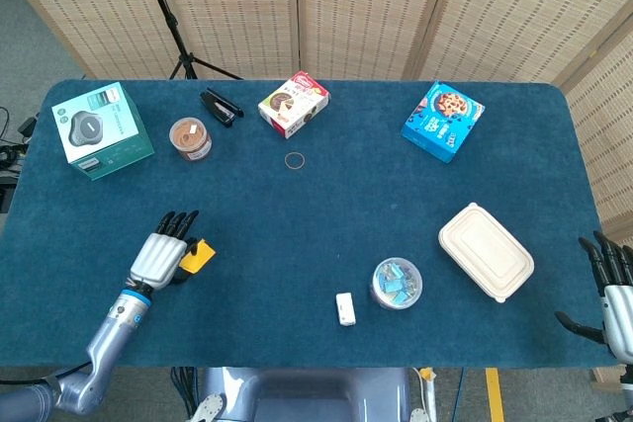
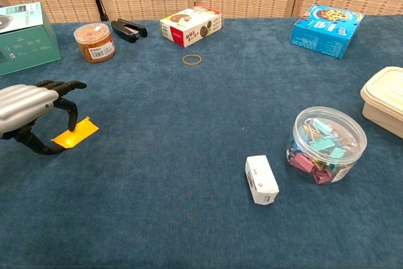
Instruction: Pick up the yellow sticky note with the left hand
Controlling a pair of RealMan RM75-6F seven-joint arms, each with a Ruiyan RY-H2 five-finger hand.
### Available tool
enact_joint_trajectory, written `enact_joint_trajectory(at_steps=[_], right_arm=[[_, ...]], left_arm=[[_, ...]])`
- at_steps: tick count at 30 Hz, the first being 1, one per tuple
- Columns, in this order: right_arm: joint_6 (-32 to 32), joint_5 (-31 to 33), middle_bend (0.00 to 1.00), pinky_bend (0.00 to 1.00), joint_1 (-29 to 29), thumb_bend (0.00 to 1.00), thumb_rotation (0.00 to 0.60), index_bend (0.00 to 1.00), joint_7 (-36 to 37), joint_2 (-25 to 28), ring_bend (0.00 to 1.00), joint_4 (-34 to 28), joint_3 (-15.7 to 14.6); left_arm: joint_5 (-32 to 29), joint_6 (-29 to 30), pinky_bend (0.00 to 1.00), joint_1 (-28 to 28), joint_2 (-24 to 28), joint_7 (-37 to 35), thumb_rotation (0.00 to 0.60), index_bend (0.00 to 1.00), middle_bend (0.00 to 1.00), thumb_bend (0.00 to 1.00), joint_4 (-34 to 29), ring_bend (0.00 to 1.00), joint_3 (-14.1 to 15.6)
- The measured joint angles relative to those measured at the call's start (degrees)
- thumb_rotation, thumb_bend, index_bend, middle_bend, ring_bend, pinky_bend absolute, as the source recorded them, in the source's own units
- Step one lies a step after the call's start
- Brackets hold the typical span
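The yellow sticky note (image 1: 198, 256) (image 2: 80, 131) lies flat on the blue table near its front left corner. My left hand (image 1: 158, 259) (image 2: 25, 102) hovers over the note's left end. Its index finger curls down and touches the top of the note, while the thumb sits at the note's near corner. The note still rests on the cloth and is partly hidden under the hand in the head view. My right hand (image 1: 615, 294) hangs off the table's right edge with fingers spread and nothing in it; the chest view does not show it.
A green box (image 1: 102, 130), a brown jar (image 1: 189, 137) and a black stapler (image 1: 221, 107) stand at the back left. Further right are a snack box (image 1: 293, 103), a rubber band (image 1: 295, 160), a blue cookie box (image 1: 442, 121), a cream lunch box (image 1: 486, 250), a clip tub (image 1: 398, 283) and a small white box (image 1: 345, 308).
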Motion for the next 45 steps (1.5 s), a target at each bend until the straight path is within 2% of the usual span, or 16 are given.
enact_joint_trajectory(at_steps=[3,15,22,27,35,45], right_arm=[[-0.02,-0.06,0.0,0.0,0.01,0.0,0.6,0.0,-0.01,0.04,0.0,-0.01,-0.03],[-0.13,-0.06,0.0,0.0,-0.01,0.0,0.6,0.0,-0.05,0.24,0.0,-0.08,-0.14],[-0.23,-0.05,0.0,0.0,0.03,0.0,0.6,0.0,-0.07,0.23,0.0,-0.09,-0.16],[-0.24,-0.05,0.0,0.0,0.03,0.0,0.6,0.0,-0.01,0.26,0.0,-0.1,-0.17],[-0.25,0.0,0.0,0.0,0.03,0.0,0.6,0.0,0.1,0.29,0.0,-0.1,-0.16],[-0.29,0.03,0.0,0.0,0.07,0.0,0.6,0.0,0.2,0.28,0.0,-0.05,-0.14]], left_arm=[[-0.2,0.0,0.0,-0.01,-0.09,0.13,0.6,0.55,0.0,0.36,0.18,0.0,0.06],[-0.95,-0.6,0.0,-0.33,-0.18,1.54,0.6,0.59,0.0,0.56,-0.07,0.0,0.36],[-1.64,-0.97,0.0,-0.43,0.36,1.92,0.6,0.61,0.0,0.63,-0.68,0.0,0.37],[-1.92,-0.95,0.0,-0.52,0.55,2.26,0.6,0.62,0.0,0.66,-0.88,0.0,0.29],[-2.11,-0.82,0.0,-0.7,0.42,2.55,0.6,0.62,0.0,0.66,-1.11,0.0,0.27],[-2.07,-0.24,0.0,-1.11,0.53,3.05,0.6,0.69,0.0,0.68,-1.66,0.0,-0.25]])
